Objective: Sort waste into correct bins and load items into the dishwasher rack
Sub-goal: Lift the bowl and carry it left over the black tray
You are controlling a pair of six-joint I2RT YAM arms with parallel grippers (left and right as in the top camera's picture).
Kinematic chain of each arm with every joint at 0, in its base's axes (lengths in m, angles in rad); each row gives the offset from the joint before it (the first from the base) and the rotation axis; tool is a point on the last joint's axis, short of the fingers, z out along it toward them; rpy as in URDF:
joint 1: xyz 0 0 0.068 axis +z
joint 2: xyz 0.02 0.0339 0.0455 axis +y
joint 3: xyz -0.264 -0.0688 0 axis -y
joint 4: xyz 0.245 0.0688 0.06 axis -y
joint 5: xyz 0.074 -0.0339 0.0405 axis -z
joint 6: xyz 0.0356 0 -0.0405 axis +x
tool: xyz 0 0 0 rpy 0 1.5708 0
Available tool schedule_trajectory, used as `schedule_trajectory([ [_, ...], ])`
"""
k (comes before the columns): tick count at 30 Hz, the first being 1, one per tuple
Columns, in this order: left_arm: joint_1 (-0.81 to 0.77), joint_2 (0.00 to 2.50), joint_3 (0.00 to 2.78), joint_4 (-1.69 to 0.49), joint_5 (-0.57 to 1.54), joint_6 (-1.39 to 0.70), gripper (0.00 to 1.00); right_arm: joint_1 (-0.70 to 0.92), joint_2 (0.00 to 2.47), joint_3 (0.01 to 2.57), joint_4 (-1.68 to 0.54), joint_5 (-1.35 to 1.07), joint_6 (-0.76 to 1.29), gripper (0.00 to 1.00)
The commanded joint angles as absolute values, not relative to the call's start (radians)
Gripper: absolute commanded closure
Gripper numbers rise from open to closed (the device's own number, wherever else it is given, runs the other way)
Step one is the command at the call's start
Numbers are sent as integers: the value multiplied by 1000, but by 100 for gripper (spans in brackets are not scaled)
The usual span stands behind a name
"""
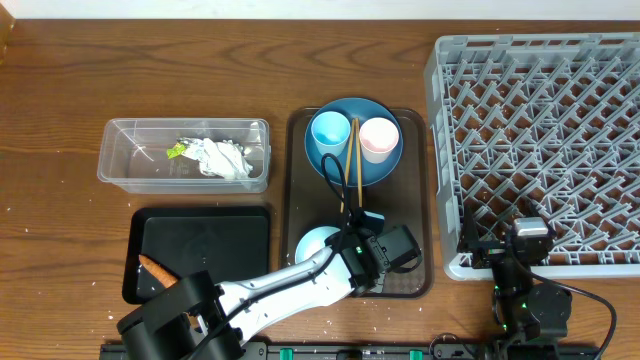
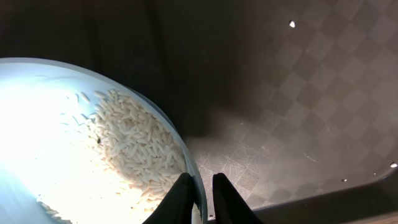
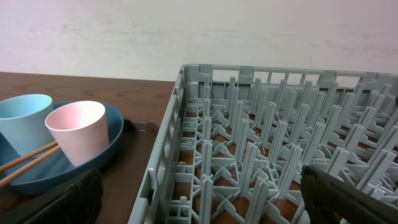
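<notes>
Brown wood table [image 1: 150,60], white wall [image 3: 186,31]. At nine o'clock the clear tub [image 1: 115,170] holds paper scraps [image 1: 225,158]; at seven the black tray [image 1: 210,245] holds a carrot [image 1: 152,267]. At six the left gripper [image 2: 200,186] pinches the rim of the bowl [image 2: 56,124] of rice [image 2: 137,146]; the right gripper [image 3: 205,193], at five, stands wide and empty.

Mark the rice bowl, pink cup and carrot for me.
bowl [image 2: 37,124], left wrist view, bare inner wall.
pink cup [image 3: 78,137], right wrist view, outer side wall.
carrot [image 1: 155,268], overhead view, middle of its visible length.

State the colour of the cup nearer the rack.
The cup is pale pink; right wrist view shows it best.
</notes>
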State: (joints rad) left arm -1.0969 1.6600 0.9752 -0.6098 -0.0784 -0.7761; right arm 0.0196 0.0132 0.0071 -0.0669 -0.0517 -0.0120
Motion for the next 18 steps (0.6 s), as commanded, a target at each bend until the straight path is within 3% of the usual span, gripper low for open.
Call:
schedule_trajectory([
  [1, -1099, 1665, 966, -616, -91, -783, 88, 16, 14, 6, -71, -52, -16, 1],
  [18, -1098, 1664, 966, -626, -91, -780, 94, 16, 14, 6, -71, -52, -16, 1],
])
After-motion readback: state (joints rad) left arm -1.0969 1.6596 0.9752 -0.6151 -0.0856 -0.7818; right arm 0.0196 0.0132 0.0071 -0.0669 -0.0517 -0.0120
